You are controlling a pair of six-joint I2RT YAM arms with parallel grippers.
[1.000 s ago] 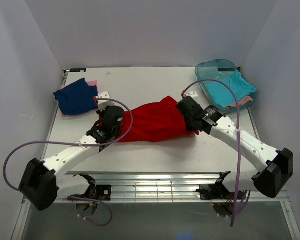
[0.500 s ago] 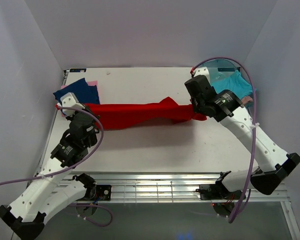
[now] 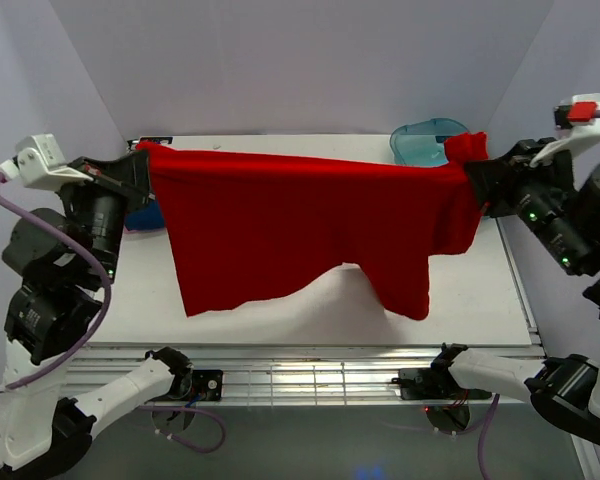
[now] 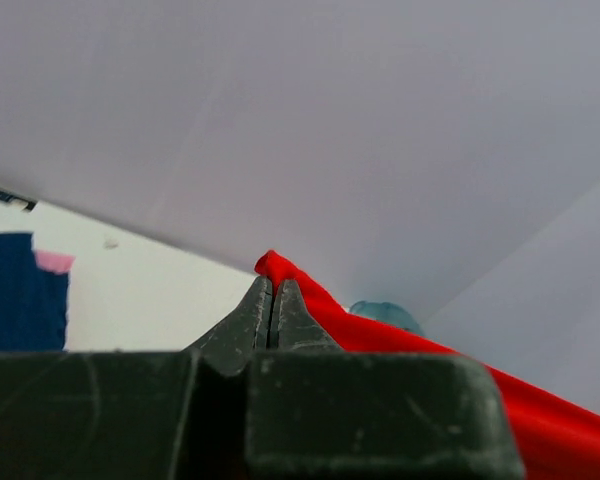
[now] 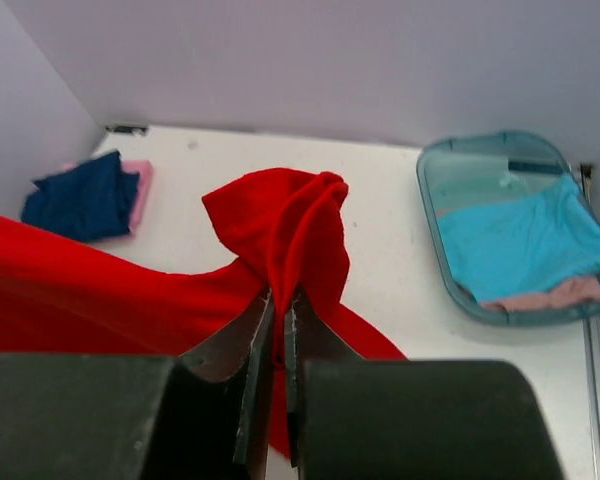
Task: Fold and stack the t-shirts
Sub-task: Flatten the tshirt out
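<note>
White walls close in on a pale table, and above it I see the red t-shirt hanging in the air, stretched between both arms. It is plain bright red, opened out like a sheet, and casts a soft shadow on the surface beneath. Its long axis runs side to side across the workspace, with the upper edge pulled nearly straight from the left gripper to the right gripper. The lower edge droops unevenly toward the near side in two hanging lobes with an arch between them. On my left wrist view the fingers are clamped tight on a thin corner of the red cloth. The right fingers are likewise pinched on it, with a puffed bunch of fabric standing up just beyond their tips. At the far left corner lies the folded navy blue t-shirt on top of a pink t-shirt. At the far right, the teal tub holds the turquoise t-shirt.
</note>
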